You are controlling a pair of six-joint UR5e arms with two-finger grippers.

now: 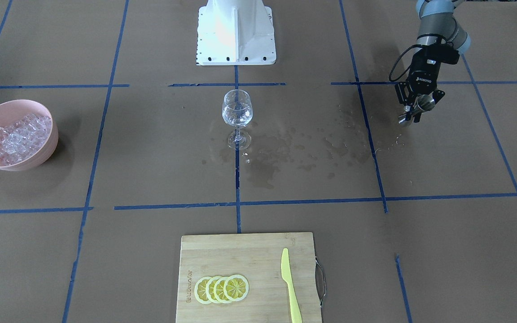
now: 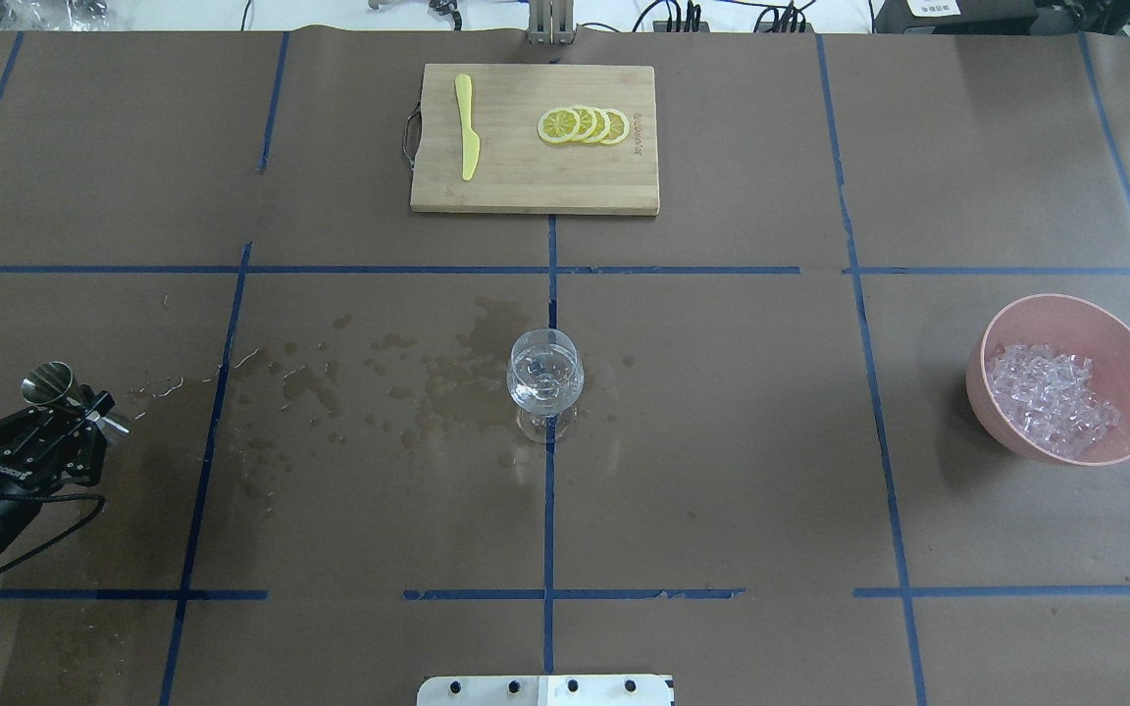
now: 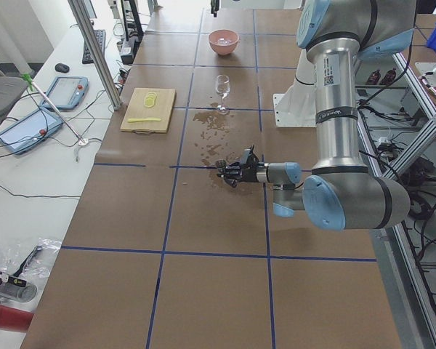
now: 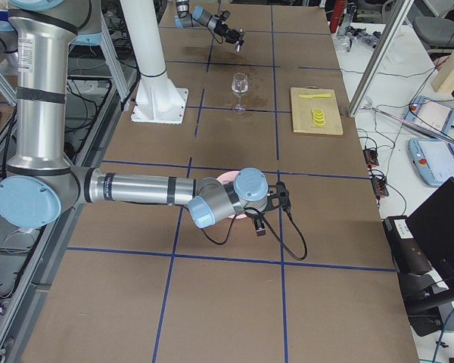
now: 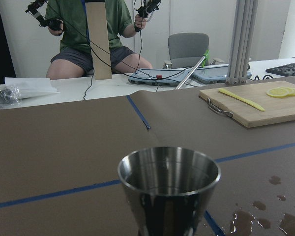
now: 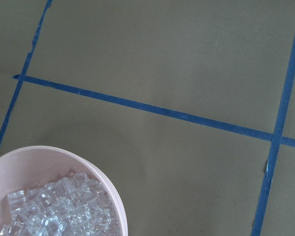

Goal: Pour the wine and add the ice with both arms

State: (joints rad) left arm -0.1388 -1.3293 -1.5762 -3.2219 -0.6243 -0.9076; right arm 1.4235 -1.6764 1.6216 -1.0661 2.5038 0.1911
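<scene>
The wine (image 1: 237, 117) sits as a shallow clear pool in the stemmed glass (image 2: 545, 382), which stands upright at mid-tabletop (image 2: 722, 441) on a blue tape line. My left end effector (image 2: 84, 407) is clamped on a steel jigger (image 5: 169, 189), well apart from the glass, out on the robot's left side. Wet splashes (image 2: 379, 382) darken the paper between them. The ice (image 2: 1051, 397) is heaped in the pink bowl (image 2: 1129, 353) far to the right. My right end effector (image 4: 259, 225) hangs near that bowl; I cannot tell whether its fingers are parted or closed.
</scene>
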